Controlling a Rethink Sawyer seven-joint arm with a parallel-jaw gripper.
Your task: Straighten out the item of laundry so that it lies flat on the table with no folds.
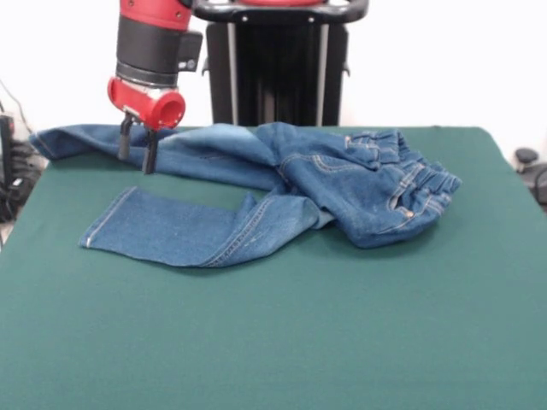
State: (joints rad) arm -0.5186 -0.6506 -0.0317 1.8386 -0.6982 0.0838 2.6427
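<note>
1. We see the small blue denim jeans [282,184] lying on the dark green table [273,342], toward its far edge, with bare felt wide open on the near side of them.
2. We find the elastic waistband [423,184] bunched and rumpled at the jeans' right end, orange-tan stitching showing.
3. We see one leg [171,229] running left from the seat, fairly flat, its cuff at the left; the other leg [111,141] lies behind it along the table's far edge, creased.
4. We see the red and black gripper [138,149] above the near leg, near its cuff. Its two dark fingers [150,154] stand slightly apart, holding nothing; we cannot tell whether the tips touch the cloth.
</note>
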